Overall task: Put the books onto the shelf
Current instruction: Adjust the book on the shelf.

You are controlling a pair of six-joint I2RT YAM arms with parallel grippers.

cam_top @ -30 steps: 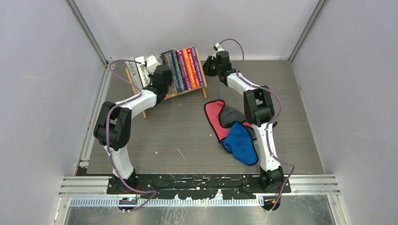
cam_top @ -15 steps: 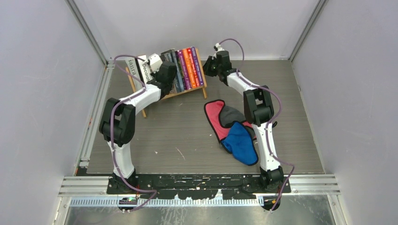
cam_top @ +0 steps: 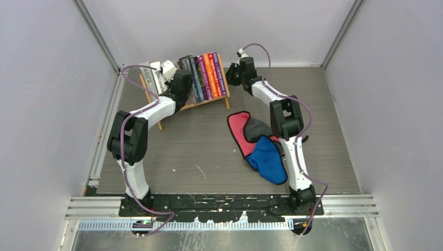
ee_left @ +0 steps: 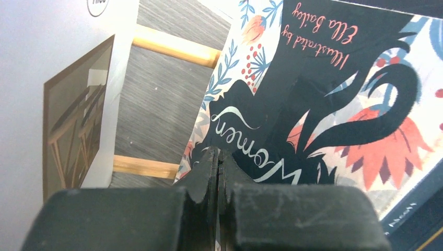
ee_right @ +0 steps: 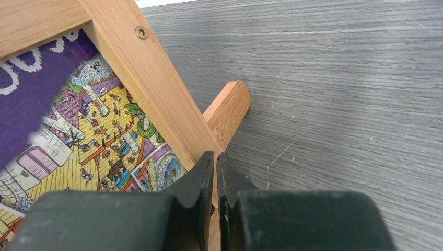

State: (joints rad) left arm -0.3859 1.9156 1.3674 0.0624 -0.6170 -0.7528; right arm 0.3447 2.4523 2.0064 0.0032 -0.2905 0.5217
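The light-wood shelf (cam_top: 211,100) stands at the back left of the table. On it a row of purple, orange and dark books (cam_top: 206,76) stands on edge, with the white "Decorate" book (cam_top: 158,81) and a grey book (cam_top: 148,77) leaning at its left end. My left gripper (cam_top: 184,83) is shut and empty. Its tips (ee_left: 218,152) sit against the cover of the floral book (ee_left: 339,94), with two shelf slats (ee_left: 172,47) bare beside it. My right gripper (ee_right: 216,155) is shut with nothing in it, at the shelf's right end piece (ee_right: 141,78), beside the purple book (ee_right: 52,120).
Red (cam_top: 237,128), grey (cam_top: 257,128) and blue (cam_top: 267,159) cloth pieces lie overlapping on the table right of centre, beside my right arm. White walls close off the back and both sides, close behind the shelf.
My left gripper has shifted slightly back and to the right, closer against the books. The right arm has hardly moved.
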